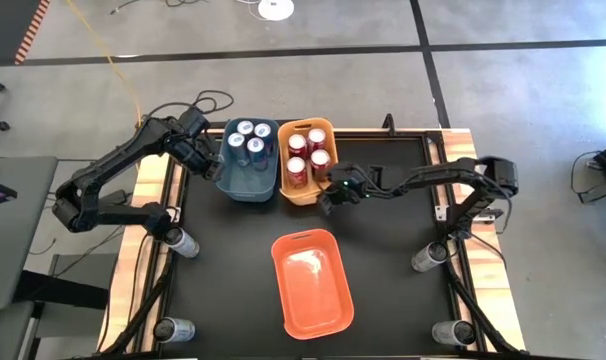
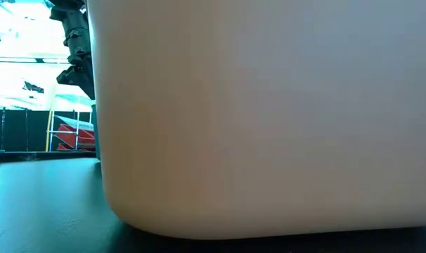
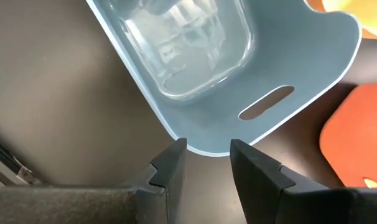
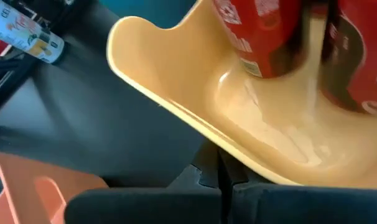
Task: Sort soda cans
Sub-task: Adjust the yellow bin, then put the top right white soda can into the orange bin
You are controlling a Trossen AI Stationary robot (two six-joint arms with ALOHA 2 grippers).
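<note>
Several blue soda cans (image 1: 251, 140) stand in a blue bin (image 1: 245, 182) at the table's far side. Beside it, several red cans (image 1: 308, 155) (image 4: 263, 37) stand in a yellow bin (image 1: 305, 123). My left gripper (image 1: 211, 158) (image 3: 207, 163) is open at the blue bin's left side, its fingertips on either side of the rim's corner (image 3: 207, 150). My right gripper (image 1: 328, 195) (image 4: 219, 171) is shut at the yellow bin's near right corner. Grey cans (image 1: 183, 242) (image 1: 431, 256) stand upright along the table's left and right edges. My left gripper's open fingers (image 3: 170, 168) stand at the corner of the blue bin's rim; I cannot tell whether they touch it. My right gripper's shut fingers (image 4: 204, 177) reach under the yellow bin's flared rim (image 4: 238, 152) at its near right corner, slanting down from the table's right. The rim hides their tips.
An empty orange bin (image 1: 311, 285) (image 3: 356, 143) (image 4: 27, 186) sits near the table's near edge, and its wall (image 2: 269, 105) fills the low view. More grey cans (image 1: 173, 328) (image 1: 453, 332) stand at the near corners. Bare black tabletop (image 1: 393, 280) lies between the bins and the right edge.
</note>
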